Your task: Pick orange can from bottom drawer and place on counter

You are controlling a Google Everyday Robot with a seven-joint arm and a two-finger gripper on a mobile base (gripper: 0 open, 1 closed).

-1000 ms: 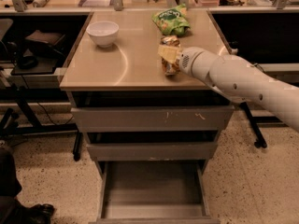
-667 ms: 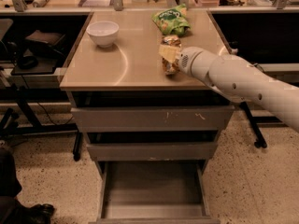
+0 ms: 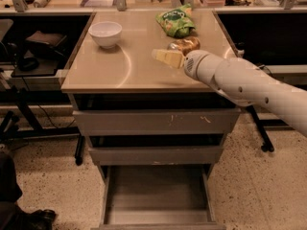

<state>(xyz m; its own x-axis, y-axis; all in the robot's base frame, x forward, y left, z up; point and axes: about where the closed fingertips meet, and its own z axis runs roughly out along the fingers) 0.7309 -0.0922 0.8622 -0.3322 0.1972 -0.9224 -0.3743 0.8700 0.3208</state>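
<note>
The counter [image 3: 129, 71] lies directly under the hand, its glossy tan top capping a grey cabinet. Well below the hand, at floor level, the bottom drawer [image 3: 156, 195] stands pulled out, its tray bare and grey inside. Above it, the two upper drawers [image 3: 156, 122] are closed. The white arm [image 3: 249, 85] comes in from the right of the view and ends at the hand [image 3: 165, 58], which is low over the counter's right half, its pale yellow tip pointing toward the left of the view. Whether the hand is open or closed cannot be told. It does not visibly have hold of anything.

Beyond the hand, near the counter's far edge, lies a green snack bag [image 3: 176, 22]. A white bowl [image 3: 105, 33] sits well apart from the hand, toward the far left corner. The orange can [image 3: 186, 44] is on the counter just behind the hand - between it and the bag - and whether the two touch cannot be told.
</note>
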